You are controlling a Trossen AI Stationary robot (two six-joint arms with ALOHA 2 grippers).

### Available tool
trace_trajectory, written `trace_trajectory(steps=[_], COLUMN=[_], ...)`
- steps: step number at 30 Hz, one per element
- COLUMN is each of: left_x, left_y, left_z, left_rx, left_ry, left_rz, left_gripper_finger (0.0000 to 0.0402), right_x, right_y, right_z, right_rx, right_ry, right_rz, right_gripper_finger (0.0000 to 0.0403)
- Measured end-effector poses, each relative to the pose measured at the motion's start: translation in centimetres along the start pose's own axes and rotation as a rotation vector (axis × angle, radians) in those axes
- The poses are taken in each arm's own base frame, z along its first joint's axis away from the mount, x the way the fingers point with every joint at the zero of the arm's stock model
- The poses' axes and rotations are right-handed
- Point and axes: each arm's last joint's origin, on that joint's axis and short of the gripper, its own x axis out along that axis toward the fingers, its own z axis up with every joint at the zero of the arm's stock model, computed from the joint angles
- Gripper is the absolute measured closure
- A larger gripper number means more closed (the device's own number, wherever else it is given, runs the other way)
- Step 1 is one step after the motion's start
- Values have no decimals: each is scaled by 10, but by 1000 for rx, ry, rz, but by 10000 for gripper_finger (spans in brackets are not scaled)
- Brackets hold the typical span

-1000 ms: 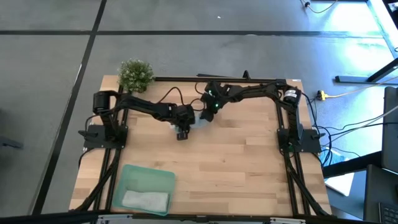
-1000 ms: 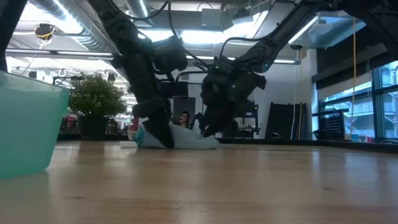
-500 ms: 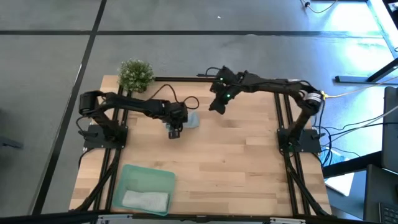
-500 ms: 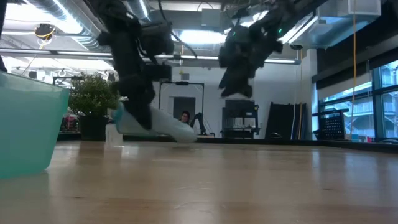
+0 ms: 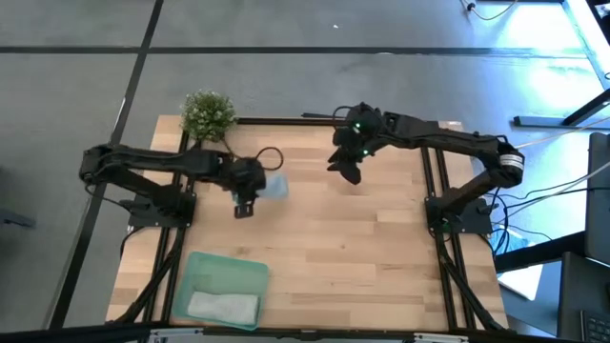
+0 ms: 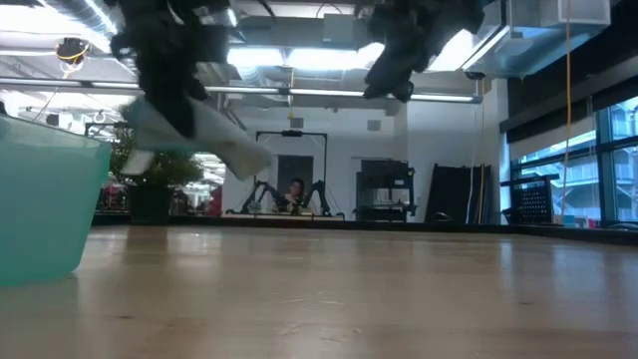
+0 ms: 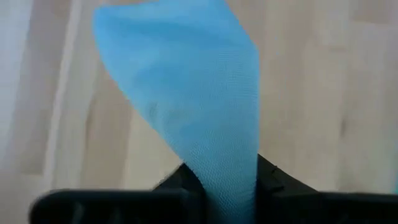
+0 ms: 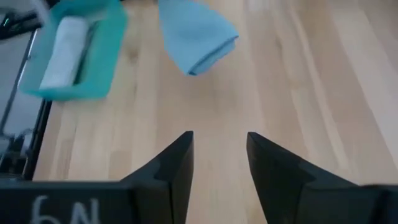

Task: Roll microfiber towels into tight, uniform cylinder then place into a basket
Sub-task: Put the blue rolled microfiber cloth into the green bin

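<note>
My left gripper (image 5: 250, 197) is shut on the rolled light blue towel (image 5: 274, 186), high above the table's left middle. In the low view the towel (image 6: 219, 145) slants down from the gripper (image 6: 164, 95), clear of the wood. My right gripper (image 5: 348, 170) is open and empty, raised over the far middle of the table, to the right of the towel; its fingers (image 8: 180, 158) frame bare wood. The mint-green basket (image 5: 250, 270) stands at the near left with the rolled pale grey towel (image 5: 224, 307) lying in it. My left gripper pinches one end of the blue towel roll (image 7: 229, 177) between its two fingers (image 7: 273, 179). The rest of the roll sticks out ahead of the fingers. The roll is lifted clear of the table and tilts, its free end (image 6: 254, 160) lower.
A small potted plant (image 5: 207, 112) stands at the far left corner. The basket's wall (image 6: 45, 209) rises at the low view's left. Bare wood lies between the arms and the near edge (image 5: 381, 257). Black frame rails run along the table's sides (image 5: 448, 257).
My left gripper has gone up and toward the table's left edge with the blue towel, which was lying on the table and now hangs clear of it. My right gripper has left the towel, rising and moving toward the right edge.
</note>
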Motion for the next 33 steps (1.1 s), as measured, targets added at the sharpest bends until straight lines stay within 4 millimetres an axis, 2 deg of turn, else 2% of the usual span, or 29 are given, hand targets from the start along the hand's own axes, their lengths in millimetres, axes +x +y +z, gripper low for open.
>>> trace_trajectory(steps=[7,14,20,26,33], left_x=[-30,-41,-50,-60,-66], left_y=[-41,-87,-119,-144,-163], left_z=[-16,-33,-50,-69,-86], left_rx=[-53,-23,-23,-24,-1], left_ry=[-39,-17,4,-5,14], left_rz=[-100,-206,-261,-300,-333], left_gripper_finger=[355,355,355,355,355], right_x=[5,13,18,45,81], right_y=[30,73,112,134,151], right_z=[6,19,28,30,63], right_rx=[-203,-358,-465,-462,-437], right_ry=[-59,-222,-385,-424,-337], right_rz=[89,202,261,319,359], right_gripper_finger=[253,253,253,253,253])
